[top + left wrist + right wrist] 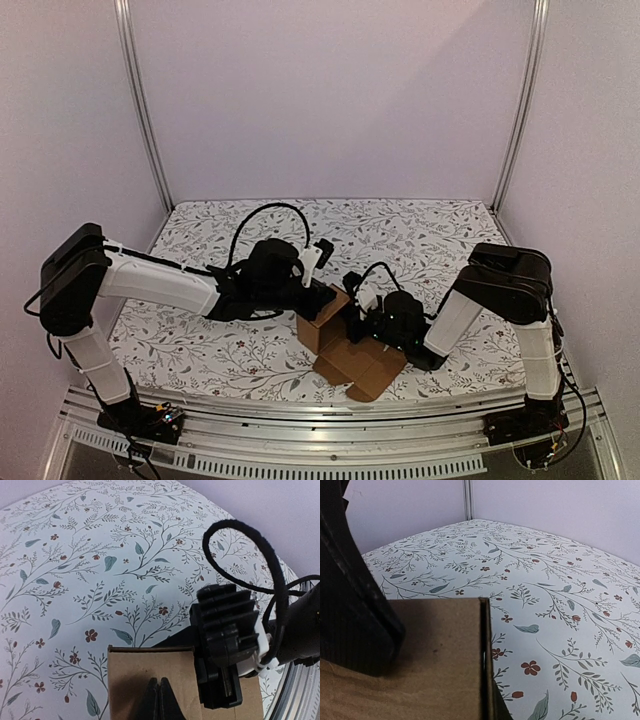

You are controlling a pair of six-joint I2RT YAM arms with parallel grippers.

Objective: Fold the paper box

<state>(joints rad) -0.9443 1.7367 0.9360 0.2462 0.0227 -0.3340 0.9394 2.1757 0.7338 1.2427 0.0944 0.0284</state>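
Note:
The paper box (322, 322) is brown cardboard, partly upright at the table's front middle, with its flat flaps (362, 366) spread toward the near edge. My left gripper (322, 292) is shut, and its joined fingertips (160, 684) press on a flat box panel (130, 680). My right gripper (356, 300) sits at the box's right side and shows as a black block in the left wrist view (225, 645). In the right wrist view an upright box wall (485, 655) runs between its jaws, with one dark finger (503, 711) just right of the wall.
The floral tablecloth (420, 240) covers the table. Metal frame posts (145, 110) stand at the back corners and a rail (330, 420) runs along the near edge. A black cable (260, 545) loops over the right gripper. The left gripper's black body (350, 605) fills the right wrist view's left side.

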